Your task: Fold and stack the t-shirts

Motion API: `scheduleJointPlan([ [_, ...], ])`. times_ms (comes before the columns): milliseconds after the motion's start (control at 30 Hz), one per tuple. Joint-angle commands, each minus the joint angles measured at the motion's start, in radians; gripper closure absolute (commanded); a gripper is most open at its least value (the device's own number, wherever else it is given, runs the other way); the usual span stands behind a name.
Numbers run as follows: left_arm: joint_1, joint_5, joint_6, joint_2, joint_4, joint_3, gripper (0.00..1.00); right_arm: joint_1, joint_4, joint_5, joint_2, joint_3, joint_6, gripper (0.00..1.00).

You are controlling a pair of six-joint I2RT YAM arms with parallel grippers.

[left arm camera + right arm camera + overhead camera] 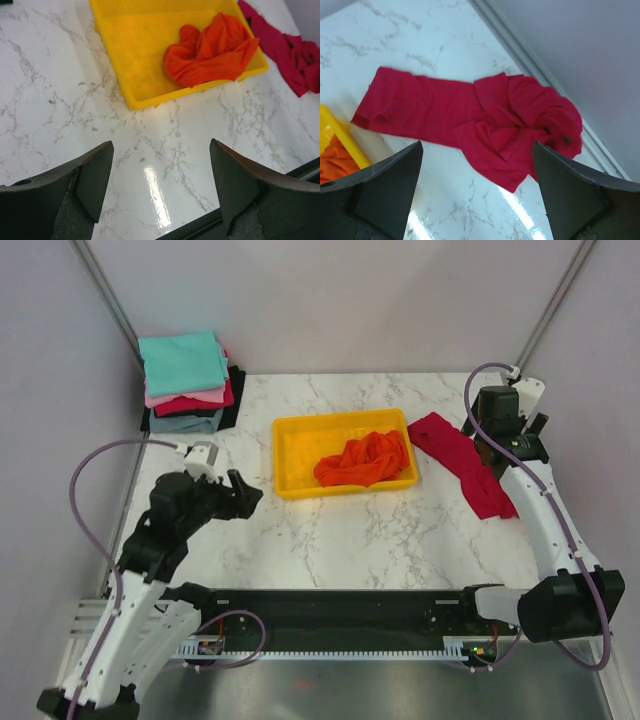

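Note:
A crumpled bright orange t-shirt (365, 460) lies in the right half of a yellow tray (290, 440). A crimson red t-shirt (460, 460) lies rumpled on the table right of the tray. A stack of folded t-shirts (185, 380), teal on top, sits at the back left corner. My left gripper (250, 496) is open and empty above bare marble, near-left of the tray (130, 55); the orange shirt (210, 50) is beyond it. My right gripper (487, 445) is open and empty, hovering over the crimson shirt (470, 115).
The marble table (330, 530) ends at a black rail (340, 605) along the near edge. Grey walls close the back and both sides, with the right wall close beside the crimson shirt. The tray's corner (335, 132) shows at the left of the right wrist view.

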Motion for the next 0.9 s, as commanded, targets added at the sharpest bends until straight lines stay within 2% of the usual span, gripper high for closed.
scheduleJointPlan([
  [0, -0.001, 0.007, -0.009, 0.230, 0.008, 0.058, 0.16, -0.002, 0.003, -0.137, -0.093, -0.001, 0.035, 0.02],
  [33, -0.001, 0.000, -0.016, 0.337, 0.023, 0.074, 0.17, -0.001, 0.004, -0.155, -0.114, -0.002, 0.028, 0.02],
  [100, -0.001, -0.067, -0.013, 0.427, 0.056, 0.114, 0.17, -0.001, 0.005, -0.196, -0.140, -0.010, 0.023, 0.02],
  [200, -0.001, -0.167, -0.004, 0.644, 0.123, 0.187, 0.16, -0.001, 0.008, -0.276, -0.137, -0.045, 0.021, 0.02],
  [233, -0.001, -0.178, -0.003, 0.769, 0.121, 0.222, 0.16, -0.002, 0.009, -0.317, -0.133, -0.062, 0.023, 0.02],
  [333, -0.001, -0.186, 0.002, 0.969, 0.112, 0.371, 0.18, -0.001, 0.017, -0.375, -0.111, -0.119, 0.040, 0.02],
  [367, -0.001, -0.169, 0.005, 1.095, 0.109, 0.443, 0.18, -0.001, 0.018, -0.401, -0.108, -0.131, 0.046, 0.02],
  [467, -0.007, -0.143, 0.025, 1.272, 0.092, 0.566, 0.19, -0.001, 0.038, -0.464, -0.122, -0.182, 0.057, 0.02],
  [567, -0.013, -0.140, 0.031, 1.364, 0.090, 0.644, 0.21, -0.002, 0.049, -0.491, -0.154, -0.225, 0.052, 0.02],
  [633, -0.018, -0.138, 0.036, 1.444, 0.060, 0.687, 0.27, -0.001, 0.049, -0.492, -0.174, -0.248, 0.043, 0.02],
  [667, -0.018, -0.138, 0.036, 1.464, 0.052, 0.713, 0.33, -0.002, 0.049, -0.495, -0.180, -0.261, 0.040, 0.02],
  [700, -0.019, -0.138, 0.027, 1.484, 0.047, 0.717, 0.47, -0.001, 0.046, -0.497, -0.194, -0.268, 0.037, 0.02],
  [733, -0.020, -0.140, 0.020, 1.488, 0.047, 0.717, 0.54, -0.002, 0.047, -0.498, -0.200, -0.275, 0.034, 0.02],
  [800, -0.018, -0.140, 0.014, 1.485, 0.046, 0.709, 0.67, -0.001, 0.047, -0.507, -0.215, -0.292, 0.032, 0.02],
  [867, -0.018, -0.157, 0.013, 1.459, 0.040, 0.682, 0.75, -0.001, 0.047, -0.515, -0.226, -0.303, 0.034, 0.02],
])
